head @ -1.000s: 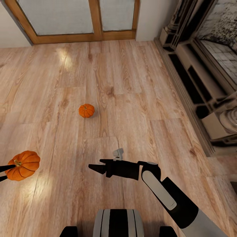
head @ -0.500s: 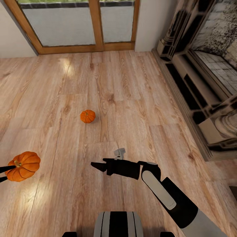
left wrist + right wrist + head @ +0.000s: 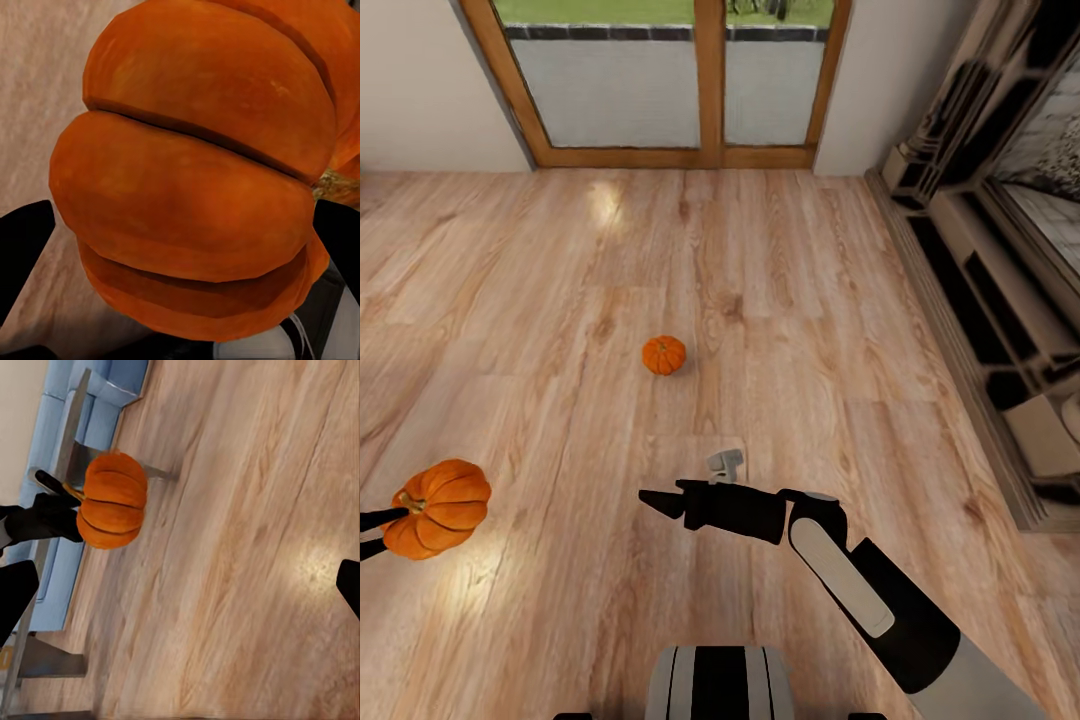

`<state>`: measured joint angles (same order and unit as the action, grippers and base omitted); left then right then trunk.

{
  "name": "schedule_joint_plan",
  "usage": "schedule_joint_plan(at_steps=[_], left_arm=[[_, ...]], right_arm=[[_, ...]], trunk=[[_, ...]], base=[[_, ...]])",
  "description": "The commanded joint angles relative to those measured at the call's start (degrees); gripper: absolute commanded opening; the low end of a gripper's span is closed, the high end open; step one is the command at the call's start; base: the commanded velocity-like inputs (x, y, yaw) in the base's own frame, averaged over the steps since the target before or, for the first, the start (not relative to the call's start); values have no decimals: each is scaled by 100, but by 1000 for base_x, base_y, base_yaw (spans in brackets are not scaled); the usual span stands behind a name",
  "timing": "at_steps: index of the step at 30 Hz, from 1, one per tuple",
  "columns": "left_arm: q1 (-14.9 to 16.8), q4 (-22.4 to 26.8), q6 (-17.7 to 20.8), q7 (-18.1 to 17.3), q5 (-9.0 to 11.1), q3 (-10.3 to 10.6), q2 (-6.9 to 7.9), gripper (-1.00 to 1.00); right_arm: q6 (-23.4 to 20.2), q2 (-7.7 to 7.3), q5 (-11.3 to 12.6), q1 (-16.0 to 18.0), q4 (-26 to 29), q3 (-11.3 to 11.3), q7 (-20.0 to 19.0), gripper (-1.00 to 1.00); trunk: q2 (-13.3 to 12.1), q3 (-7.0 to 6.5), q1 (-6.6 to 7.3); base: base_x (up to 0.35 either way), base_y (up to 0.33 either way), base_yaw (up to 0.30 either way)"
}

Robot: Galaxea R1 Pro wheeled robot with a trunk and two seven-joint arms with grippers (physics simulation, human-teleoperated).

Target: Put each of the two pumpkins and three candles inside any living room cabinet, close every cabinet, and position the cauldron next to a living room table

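Head view gives me the wooden floor (image 3: pixel 780 300) running up to a glazed door with a wooden frame (image 3: pixel 710 90) at the far wall. 1 pumpkin (image 3: pixel 663 354) sits alone on the floor, well ahead of me and apart from both arms. On my left, at the picture's edge, I have the held pumpkin (image 3: pixel 442 508) clamped in the left gripper (image 3: pixel 378 533), its dark fingers closed on the fruit's sides with the brownish stem facing the gripper. From the left wrist camera the same held pumpkin (image 3: pixel 195 172) bulks large, with a black fingertip on each side pressed against it, so I read that gripper as gripping it firmly.

My right arm (image 3: pixel 880 600) reaches across in front of the trunk, and the right gripper (image 3: pixel 652 502) points toward my left, above bare floor. In this view its black fingers look drawn to a point, but from the right wrist camera the 2 fingertips (image 3: pixel 15 592) stand far apart at opposite edges, with nothing between them, so I take it as spread and empty. That camera also catches the held pumpkin (image 3: pixel 112 510) in the left gripper (image 3: pixel 45 517), with a blue sofa (image 3: pixel 90 405) behind it.

Along my right runs a pale fireplace surround with dark panels.
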<state>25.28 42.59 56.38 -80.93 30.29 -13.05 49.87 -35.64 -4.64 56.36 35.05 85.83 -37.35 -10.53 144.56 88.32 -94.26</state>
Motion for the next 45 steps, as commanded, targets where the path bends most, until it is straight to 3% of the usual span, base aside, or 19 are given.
schedule_joint_plan(at_steps=[1,13,45], left_arm=[[6,2,58,-31,-6,2,-1,-100],[3,214,49,-90,-48,-4,-20,-100],[3,426,42,-90,-41,92,-57,-100]], right_arm=[[-14,-6,6,2,4,-1,-9,100],[-14,-31,6,2,-30,185,-11,100],[-17,13,10,2,-24,193,-1,100]], trunk=[[1,3,1],[1,3,1],[1,-20,1]], base=[[0,0,288],[71,26,242],[308,-9,-34]])
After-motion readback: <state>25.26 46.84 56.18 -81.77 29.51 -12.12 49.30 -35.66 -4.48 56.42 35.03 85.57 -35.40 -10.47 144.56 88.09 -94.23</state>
